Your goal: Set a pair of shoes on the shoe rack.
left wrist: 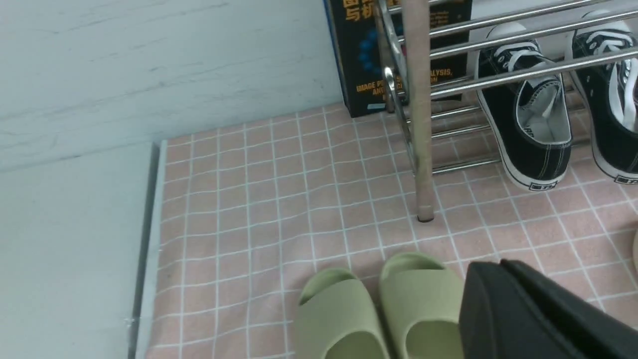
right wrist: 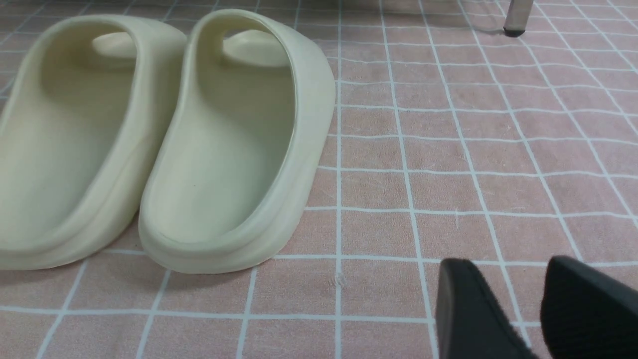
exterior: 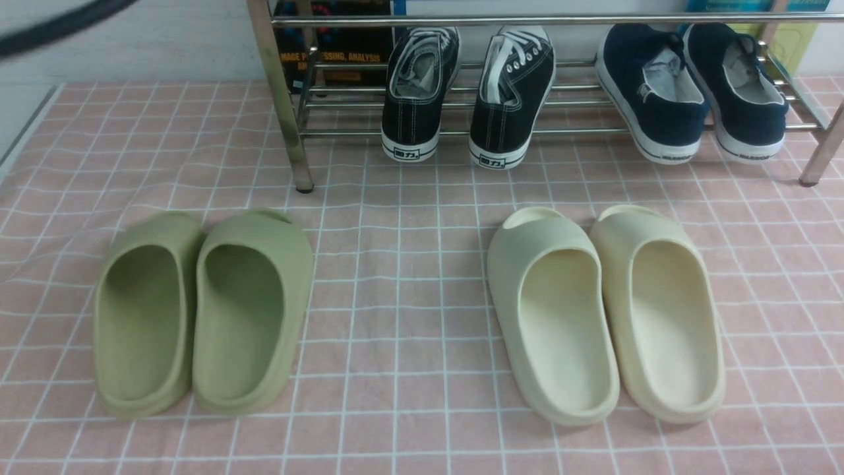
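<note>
The two black canvas sneakers point(exterior: 415, 92) point(exterior: 514, 99) rest on the chrome shoe rack's point(exterior: 283, 119) lower rails, toes toward the wall, heels over the front rail. They also show in the left wrist view point(left wrist: 528, 134), behind the rack's left leg point(left wrist: 418, 124). My left gripper point(left wrist: 491, 264) is shut and empty, above the pink cloth beside the green slides. My right gripper point(right wrist: 503, 269) is open and empty, low over the cloth to the right of the cream slides. Neither gripper shows in the front view.
Two navy slip-ons point(exterior: 653, 99) sit on the rack's right part. Green slides point(exterior: 250, 310) lie front left and cream slides point(exterior: 554, 310) front right on the pink checked cloth. A dark book point(exterior: 336, 59) stands behind the rack. The table edge point(exterior: 26, 125) runs along the left.
</note>
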Controlling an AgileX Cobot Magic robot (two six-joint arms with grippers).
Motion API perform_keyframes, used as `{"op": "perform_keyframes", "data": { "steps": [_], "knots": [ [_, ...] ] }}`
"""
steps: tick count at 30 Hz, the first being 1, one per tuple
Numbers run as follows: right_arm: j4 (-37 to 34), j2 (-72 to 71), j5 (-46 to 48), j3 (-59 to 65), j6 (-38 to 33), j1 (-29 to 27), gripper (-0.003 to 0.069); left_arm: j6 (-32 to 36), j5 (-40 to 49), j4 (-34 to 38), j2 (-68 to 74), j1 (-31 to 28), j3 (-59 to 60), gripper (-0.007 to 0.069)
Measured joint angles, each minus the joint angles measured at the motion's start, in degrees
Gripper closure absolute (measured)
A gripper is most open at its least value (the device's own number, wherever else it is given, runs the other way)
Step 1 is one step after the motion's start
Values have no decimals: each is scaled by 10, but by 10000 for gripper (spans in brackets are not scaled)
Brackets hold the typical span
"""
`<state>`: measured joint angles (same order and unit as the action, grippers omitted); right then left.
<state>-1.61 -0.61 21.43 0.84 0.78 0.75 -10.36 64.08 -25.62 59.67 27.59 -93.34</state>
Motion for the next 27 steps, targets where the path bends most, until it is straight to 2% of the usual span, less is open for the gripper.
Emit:
{"op": "perform_keyframes", "data": {
  "steps": [2,3,4,7,8,9,10,11,14,17,21,24,27],
  "knots": [
    [0,0,0,0,0,0,419,-29,-65,-22,-98,0,129,594],
    [0,0,0,0,0,0,419,-33,-80,-25,-121,0,142,594],
    [0,0,0,0,0,0,419,-80,-138,-44,-216,0,261,594],
    [0,0,0,0,0,0,419,-184,-217,-71,-388,0,411,600],
    [0,0,0,0,0,0,419,-203,-221,-76,-400,0,430,601],
    [0,0,0,0,0,0,419,-255,-235,-88,-478,0,483,603],
    [0,0,0,0,0,0,419,-278,-236,-94,-510,0,507,603],
    [0,0,0,0,0,0,419,-349,-230,-105,-587,0,581,603],
    [-2,-1,0,0,0,-1,419,-385,-184,-87,-607,3,620,603],
    [-2,-1,0,0,0,-1,419,-367,-170,-53,-596,12,635,603],
    [0,-1,0,0,0,-1,419,-258,-224,30,-570,24,644,603],
    [0,-1,0,0,0,-1,419,-190,-261,42,-569,24,645,603],
    [0,-1,0,0,0,-1,419,-154,-268,43,-569,24,645,603]
  ]
}}
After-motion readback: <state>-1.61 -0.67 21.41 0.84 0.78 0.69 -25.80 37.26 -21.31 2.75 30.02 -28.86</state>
